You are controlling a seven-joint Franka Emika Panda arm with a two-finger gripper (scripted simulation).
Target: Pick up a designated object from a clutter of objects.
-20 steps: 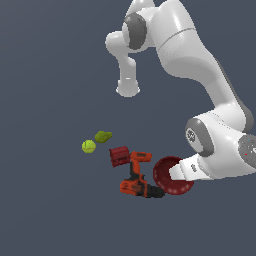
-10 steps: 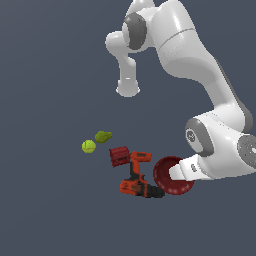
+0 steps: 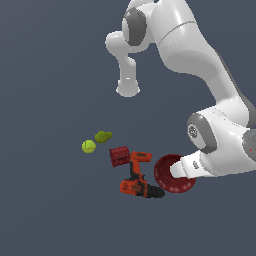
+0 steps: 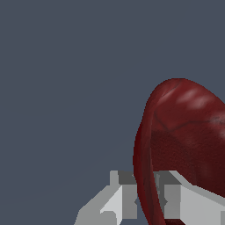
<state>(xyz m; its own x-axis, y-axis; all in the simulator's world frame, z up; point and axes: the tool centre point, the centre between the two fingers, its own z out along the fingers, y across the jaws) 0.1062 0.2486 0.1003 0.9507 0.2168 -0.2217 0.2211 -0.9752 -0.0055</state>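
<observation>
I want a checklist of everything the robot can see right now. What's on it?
Surface: plain dark grey ground, no marks.
Job's things: dark red bowl, upright, its rim between the end effector's fingers in the wrist view.
Clutter: orange-red drill beside the bowl; small red block touching the drill; yellow-green ball and green lumpy piece apart, toward the exterior view's left.
Grippers: end effector straddles the bowl rim.
Cables: nothing seen.
Surroundings: nothing seen.
</observation>
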